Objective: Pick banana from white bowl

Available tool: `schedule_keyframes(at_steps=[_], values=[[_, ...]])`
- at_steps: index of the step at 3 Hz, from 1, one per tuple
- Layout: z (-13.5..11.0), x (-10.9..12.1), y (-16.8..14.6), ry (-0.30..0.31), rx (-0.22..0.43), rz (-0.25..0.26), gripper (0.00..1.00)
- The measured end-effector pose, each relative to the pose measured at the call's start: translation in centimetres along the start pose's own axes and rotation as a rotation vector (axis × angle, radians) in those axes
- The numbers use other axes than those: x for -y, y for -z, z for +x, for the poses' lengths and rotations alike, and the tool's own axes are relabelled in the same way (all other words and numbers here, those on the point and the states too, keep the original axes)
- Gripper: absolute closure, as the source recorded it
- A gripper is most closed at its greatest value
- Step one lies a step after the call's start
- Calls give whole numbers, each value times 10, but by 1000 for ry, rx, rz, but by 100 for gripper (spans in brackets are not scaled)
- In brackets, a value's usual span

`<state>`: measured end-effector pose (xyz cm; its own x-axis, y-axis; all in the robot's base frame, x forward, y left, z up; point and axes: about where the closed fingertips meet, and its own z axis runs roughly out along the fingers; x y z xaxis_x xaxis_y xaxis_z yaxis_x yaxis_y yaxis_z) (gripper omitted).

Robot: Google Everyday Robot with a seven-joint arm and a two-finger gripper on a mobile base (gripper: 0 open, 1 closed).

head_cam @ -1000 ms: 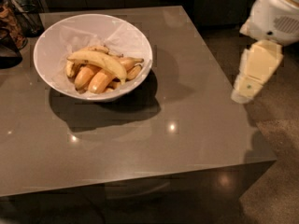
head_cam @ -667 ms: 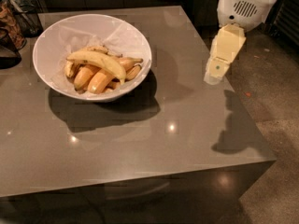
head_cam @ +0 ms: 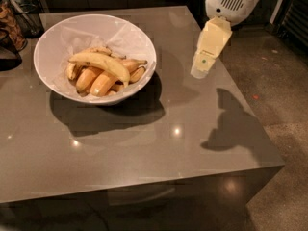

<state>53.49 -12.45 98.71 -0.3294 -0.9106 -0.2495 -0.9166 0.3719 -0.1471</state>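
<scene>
The white bowl [head_cam: 57,40], wide and lined with crinkled white paper, stands on the back left of the grey table [head_cam: 144,143]. The long curved pale-yellow banana [head_cam: 102,62] lies on top of several shorter orange-yellow bananas [head_cam: 96,81] inside it. My gripper [head_cam: 199,71] hangs from the white arm at the upper right, above the table's right part, well to the right of the bowl and apart from it. It points down and holds nothing.
A dark wire basket [head_cam: 26,13] and a brown patterned object [head_cam: 9,25] stand at the table's back left corner. The table's right edge drops to a speckled floor [head_cam: 279,105]. The arm's shadow [head_cam: 231,124] falls on the right side of the table.
The arm and gripper have moved left, from beyond the table's right edge to over the table, closer to the bowl. The bowl and bananas have not shifted.
</scene>
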Motion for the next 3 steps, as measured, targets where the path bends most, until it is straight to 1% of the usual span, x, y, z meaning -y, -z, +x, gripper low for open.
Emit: schedule_keyframes(at_steps=[1,2,3], values=[[-48,-8,-4,65,-1,13,0],[-53,-5,-5,65,18,27,0],[-59,-1,-7,68,41,30,0]])
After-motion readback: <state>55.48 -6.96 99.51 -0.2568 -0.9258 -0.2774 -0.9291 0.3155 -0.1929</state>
